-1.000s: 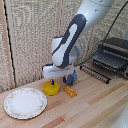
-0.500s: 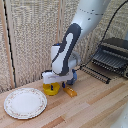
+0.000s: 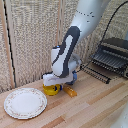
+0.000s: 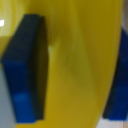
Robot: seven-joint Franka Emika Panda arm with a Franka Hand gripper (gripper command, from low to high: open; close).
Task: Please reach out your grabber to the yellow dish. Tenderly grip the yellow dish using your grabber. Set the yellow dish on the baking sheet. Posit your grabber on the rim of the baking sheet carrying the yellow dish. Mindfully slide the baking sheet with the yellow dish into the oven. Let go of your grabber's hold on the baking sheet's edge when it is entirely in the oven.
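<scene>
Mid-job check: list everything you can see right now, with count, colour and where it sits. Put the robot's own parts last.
yellow dish: one, bright yellow, on the wooden table, directly under the gripper; it fills the wrist view.
orange block: one, orange, on the table just to the exterior view's right of the dish.
plate: one, white with a patterned rim, on the table at the exterior view's left.
baking sheet: one, dark wire-barred tray, sticking out in front of the oven, bare.
oven: one, black and silver, at the exterior view's right edge.
table: one, light wood.
gripper: one, blue-tipped fingers either side of the dish's wall; contact cannot be judged.
arm: one, white and grey.
</scene>
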